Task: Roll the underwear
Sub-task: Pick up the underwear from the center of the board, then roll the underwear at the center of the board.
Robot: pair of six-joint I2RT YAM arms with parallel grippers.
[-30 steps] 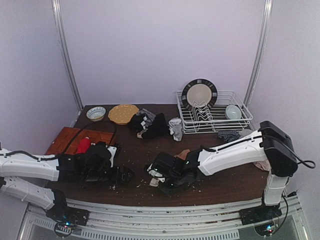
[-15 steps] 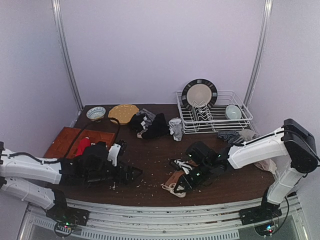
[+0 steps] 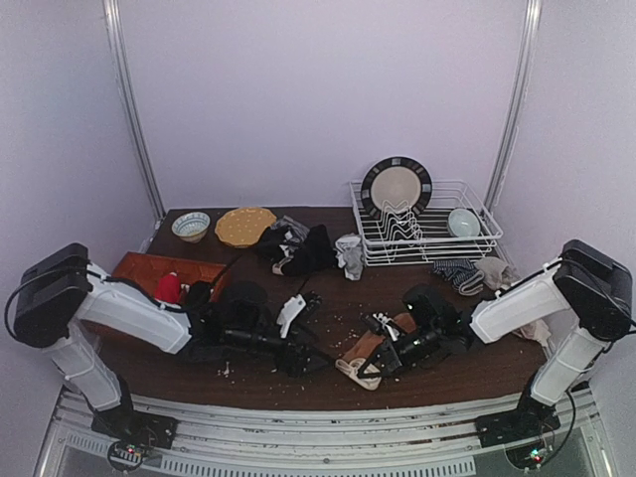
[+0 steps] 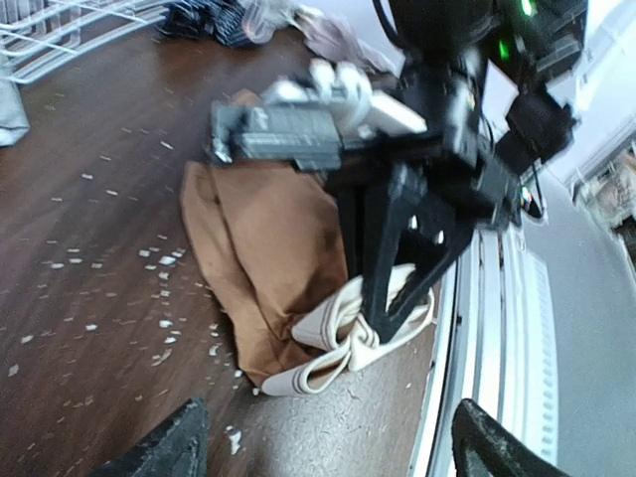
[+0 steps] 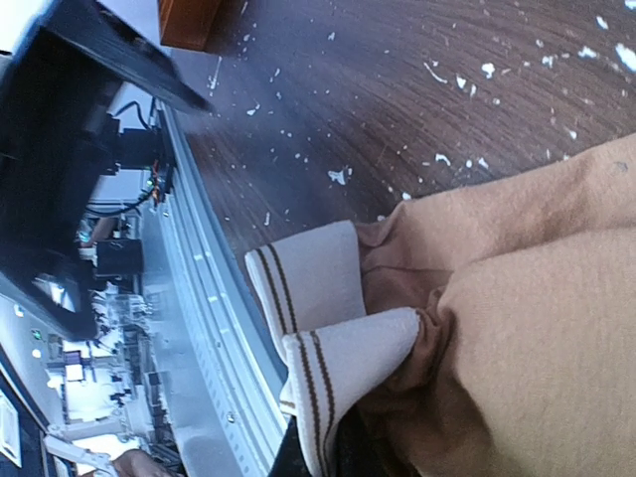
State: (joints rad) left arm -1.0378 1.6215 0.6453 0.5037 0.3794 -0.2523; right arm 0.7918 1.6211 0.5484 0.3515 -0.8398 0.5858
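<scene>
The tan-brown underwear [image 3: 370, 348] lies bunched near the table's front edge, its white striped waistband [image 4: 338, 333] toward the edge. My right gripper [image 3: 378, 364] is shut on that waistband; in the left wrist view its black fingers [image 4: 393, 268] pinch the band. The right wrist view shows the waistband [image 5: 328, 298] folded over the tan cloth [image 5: 537, 298], with the right gripper [image 5: 323, 462] barely showing at the bottom. My left gripper [image 4: 333, 452] is open and empty, low over the table just left of the garment. More underwear, black [image 3: 303, 248] and light grey [image 3: 350, 255], sits at the back.
A wire dish rack [image 3: 467, 238] with a plate [image 3: 397, 187] and a bowl [image 3: 463, 222] stands back right. A striped sock [image 3: 453, 268] lies before it. A small bowl [image 3: 191, 226], a yellow plate [image 3: 244, 226], an orange-brown open bin and a red item [image 3: 167, 288] sit left. Crumbs litter the table.
My right gripper has dragged the tan underwear to the right along the front edge. The left arm has swung right toward it, and its jaws have narrowed a little.
</scene>
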